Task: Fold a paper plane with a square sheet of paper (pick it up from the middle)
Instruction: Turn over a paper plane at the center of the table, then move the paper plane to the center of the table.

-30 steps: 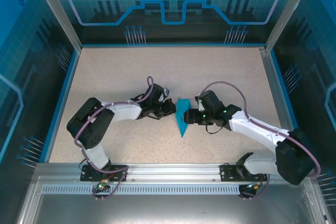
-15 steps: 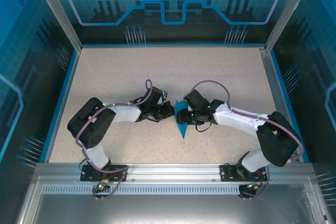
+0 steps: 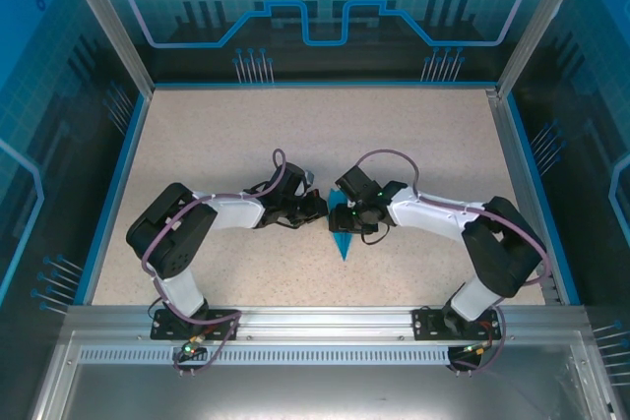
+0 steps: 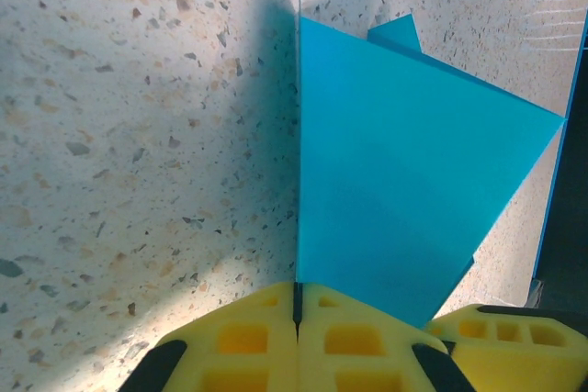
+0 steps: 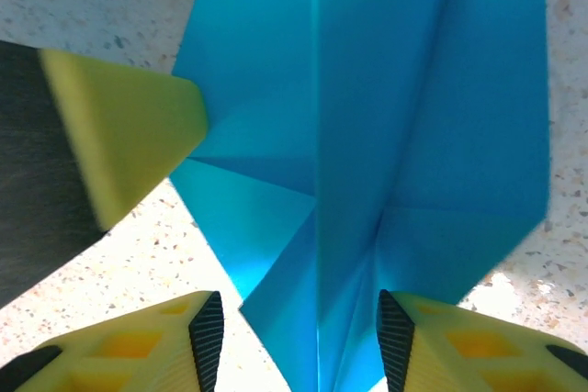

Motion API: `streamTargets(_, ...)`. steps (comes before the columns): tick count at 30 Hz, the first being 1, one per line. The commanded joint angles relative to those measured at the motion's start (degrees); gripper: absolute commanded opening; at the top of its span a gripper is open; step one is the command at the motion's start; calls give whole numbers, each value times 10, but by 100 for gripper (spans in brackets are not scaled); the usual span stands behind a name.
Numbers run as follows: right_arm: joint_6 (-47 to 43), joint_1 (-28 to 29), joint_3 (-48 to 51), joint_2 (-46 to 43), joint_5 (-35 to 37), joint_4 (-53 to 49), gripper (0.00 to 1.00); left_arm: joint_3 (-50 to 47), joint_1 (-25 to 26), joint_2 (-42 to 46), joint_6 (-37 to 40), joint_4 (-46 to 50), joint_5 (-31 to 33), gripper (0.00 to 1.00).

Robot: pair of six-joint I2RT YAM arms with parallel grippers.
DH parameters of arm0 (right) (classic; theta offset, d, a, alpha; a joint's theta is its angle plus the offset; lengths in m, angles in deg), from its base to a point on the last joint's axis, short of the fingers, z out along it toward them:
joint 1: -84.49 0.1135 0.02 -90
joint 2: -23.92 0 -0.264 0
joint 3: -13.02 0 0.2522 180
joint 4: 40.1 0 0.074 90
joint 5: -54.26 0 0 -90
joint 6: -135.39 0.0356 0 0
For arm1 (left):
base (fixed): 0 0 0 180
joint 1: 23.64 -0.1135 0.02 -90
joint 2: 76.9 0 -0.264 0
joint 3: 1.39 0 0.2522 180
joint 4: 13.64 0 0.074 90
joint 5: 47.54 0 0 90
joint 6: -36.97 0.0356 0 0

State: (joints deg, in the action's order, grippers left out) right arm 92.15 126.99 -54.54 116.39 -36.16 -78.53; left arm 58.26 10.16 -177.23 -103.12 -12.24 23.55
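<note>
High rear overview; two close wrist views sharing the paper plane (image 4: pixel 395 181)

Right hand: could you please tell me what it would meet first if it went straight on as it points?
The paper plane, standing between its open fingers; beyond it, probably the left hand.

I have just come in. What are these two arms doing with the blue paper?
Both arms meet at the middle of the table over a teal paper, which is folded to a pointed shape with a centre crease. The left gripper has its jaws shut on one edge of the paper. The right gripper has its jaws apart, one on each side of the folded ridge, not yet pinching it.
</note>
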Motion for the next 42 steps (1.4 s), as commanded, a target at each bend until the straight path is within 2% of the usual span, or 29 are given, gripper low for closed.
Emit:
streamTargets(1, 19, 9, -14, 20, -2, -28, 51, -2, -4, -4, 1, -2, 0, 0)
streamTargets(10, 32, 10, -26, 36, -2, -28, 50, -5, -4, -3, 2, -2, -1, 0)
streamTargets(16, 40, 12, -36, 41, 11, -41, 37, -10, -5, 0, 4, -1, 3, 0)
streamTargets(34, 61, 24, -77, 81, 75, -72, 30, -12, -6, 0, 6, 3, 2, 0)
streamTargets(40, 61, 32, -81, 86, 73, -79, 21, -12, -6, 1, 1, 6, 5, 0)
streamTargets(42, 61, 33, -82, 89, 77, -84, 17, -13, -8, 5, -5, 9, 8, 6)
